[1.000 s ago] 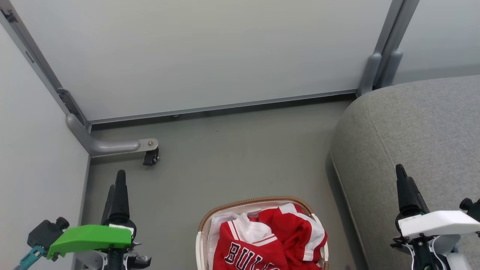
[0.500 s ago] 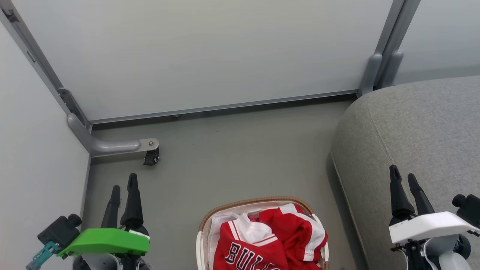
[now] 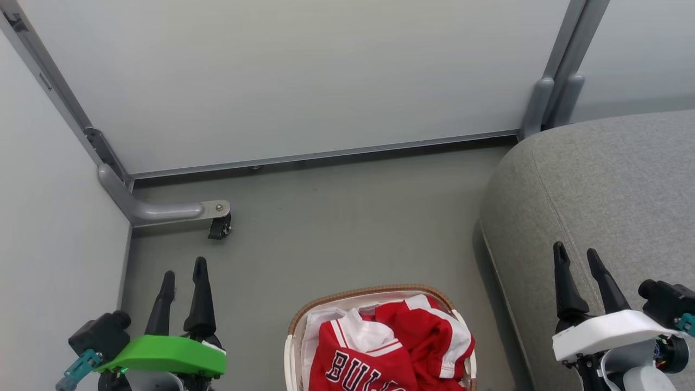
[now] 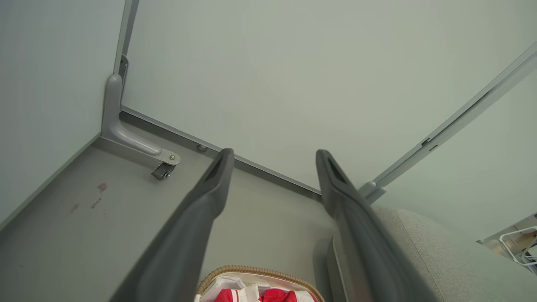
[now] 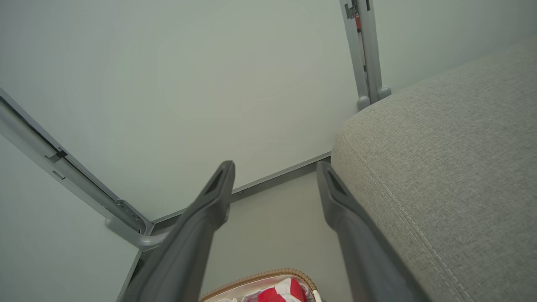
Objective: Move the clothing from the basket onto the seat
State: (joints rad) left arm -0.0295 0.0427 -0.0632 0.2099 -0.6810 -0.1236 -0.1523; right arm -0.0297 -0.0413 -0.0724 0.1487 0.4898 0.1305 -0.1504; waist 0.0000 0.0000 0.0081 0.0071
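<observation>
Down on the grey floor (image 3: pixel 326 228), near its front edge and just beside the rounded flank of the seat (image 3: pixel 608 179), the basket (image 3: pixel 374 290) is sitting with the clothing (image 3: pixel 380 353) heaped inside it. Red jerseys with white trim are bunching over a white liner (image 3: pixel 317 320), and black-and-white lettering is showing on the top one. The left gripper (image 3: pixel 184 269) is hanging over the floor's left side, well apart from the basket, its two dark fingers parted a moderate way and holding nothing. The right gripper (image 3: pixel 574 250) is hovering above the seat's front left corner, likewise parted and empty. By the look of it the task is only beginning: every visible garment is lying in the basket, and the visible part of the cushion is bare. The step in hand appears to be the reach for the first jersey. Doing it well is likely meaning coming down from above, inside the brown rim, with fingers spread enough to straddle a thick red fold. It also means closing on jersey cloth alone, not the liner, then lifting high enough for the trailing hem to clear the rim, since a snag could be tipping so light a basket.
</observation>
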